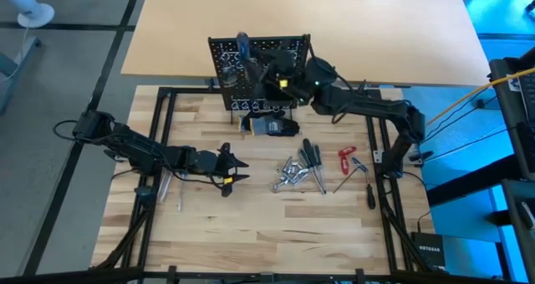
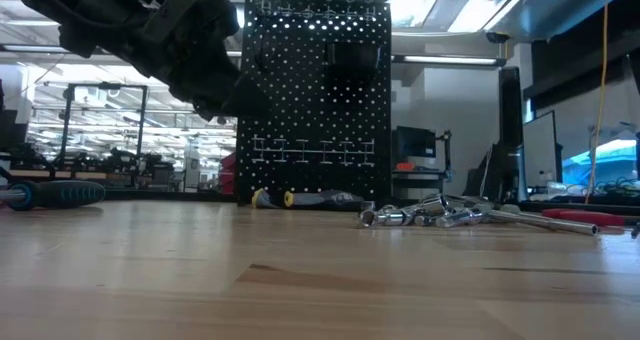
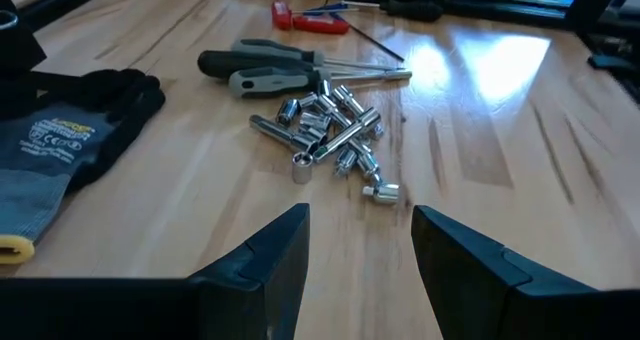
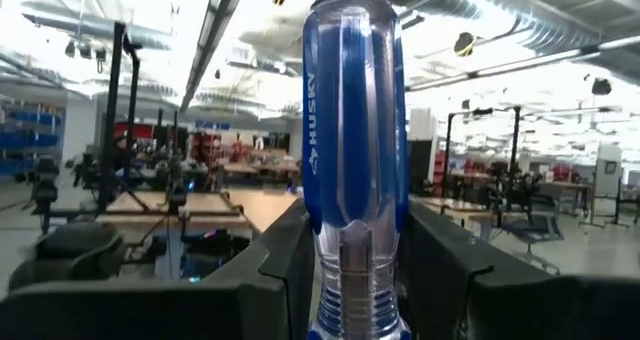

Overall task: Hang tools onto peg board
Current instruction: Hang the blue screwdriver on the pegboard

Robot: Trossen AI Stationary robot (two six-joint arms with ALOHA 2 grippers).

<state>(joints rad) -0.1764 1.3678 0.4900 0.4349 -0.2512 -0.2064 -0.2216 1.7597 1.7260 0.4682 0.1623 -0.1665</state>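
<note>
**At peg board: blue driver gripped upright**

At the peg board, by the table's far edge, the right gripper was clamped on a blue-handled screwdriver, handle upright, w/ the arm over the board's top. Glove lay just in front of the board. Nearer, mid-table: pile of silver sockets, three dark-handled screwdrivers touching it, red-handled tool beside. Left gripper sat low over the wood w/ fingers apart, holding nothing, facing the sockets. Another screwdriver lay under the left arm.
</note>
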